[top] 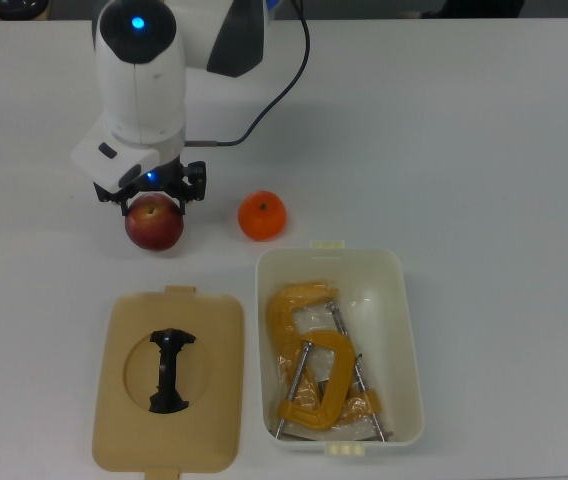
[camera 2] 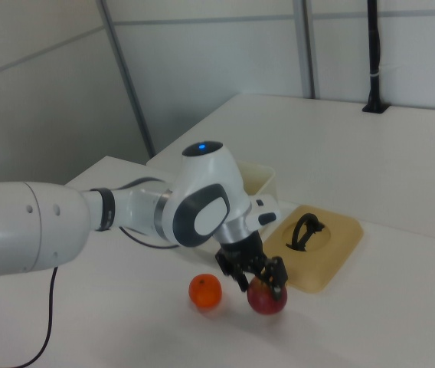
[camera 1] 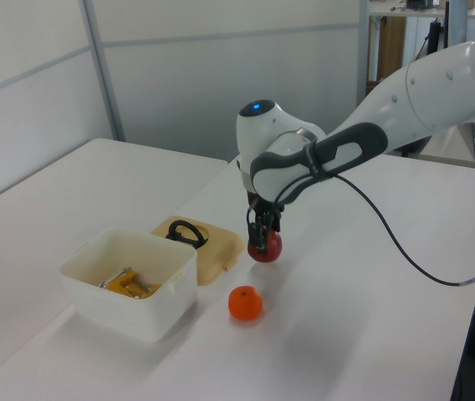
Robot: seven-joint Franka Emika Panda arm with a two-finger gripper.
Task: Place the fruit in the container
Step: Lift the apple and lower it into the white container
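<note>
My gripper (top: 152,200) is shut on the dark red apple (top: 154,226), gripping it from above. In the left view the apple (camera 1: 265,247) hangs a little above the table under the gripper (camera 1: 260,238). The orange (top: 262,216) lies on the table to the top view's right of the apple, just above the container's top edge. The white container (top: 411,340) stands open at the top view's lower right. In the right view the apple (camera 2: 267,297) and the orange (camera 2: 205,291) sit side by side below the gripper (camera 2: 260,280).
Yellow-orange metal clamps (top: 314,370) lie inside the container. A flat tan lid (top: 124,420) with a black handle lies to the top view's left of the container. The arm's black cable (top: 284,90) runs across the table behind the gripper.
</note>
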